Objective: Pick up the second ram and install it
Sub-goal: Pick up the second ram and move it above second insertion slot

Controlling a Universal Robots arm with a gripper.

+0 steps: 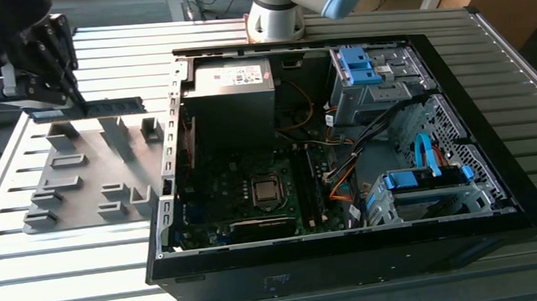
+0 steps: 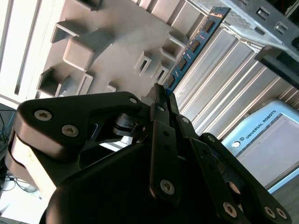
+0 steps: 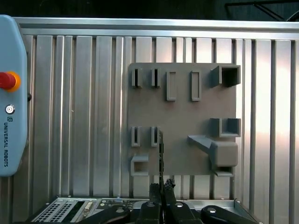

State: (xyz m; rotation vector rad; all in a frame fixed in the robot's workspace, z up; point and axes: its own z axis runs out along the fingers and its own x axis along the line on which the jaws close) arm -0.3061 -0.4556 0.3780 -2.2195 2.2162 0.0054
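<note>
While the second ram (image 1: 114, 105) is hanging above the grey holder plate (image 1: 89, 196), by the table's (image 1: 80, 274) edge on the exterior view's left, the gripper (image 1: 81, 109) is pinching it near its middle.
Its jaws are sitting shut on the stick alone; holding it level and clear of the plate's upright blocks (image 1: 118, 135) is, I judge, mattering most.

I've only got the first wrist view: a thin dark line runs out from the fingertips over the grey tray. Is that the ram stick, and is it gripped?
Observer: Yes. In the second wrist view the gripper is shut on the middle of the blue ram stick, its chips showing.
Operator: How does it sit?
Observer: In the exterior view it is held level, standing on its long edge, above the grey tray.
Operator: What's beside the tray?
Observer: The open computer case, on the exterior view's right of the tray, with its motherboard exposed.
</note>
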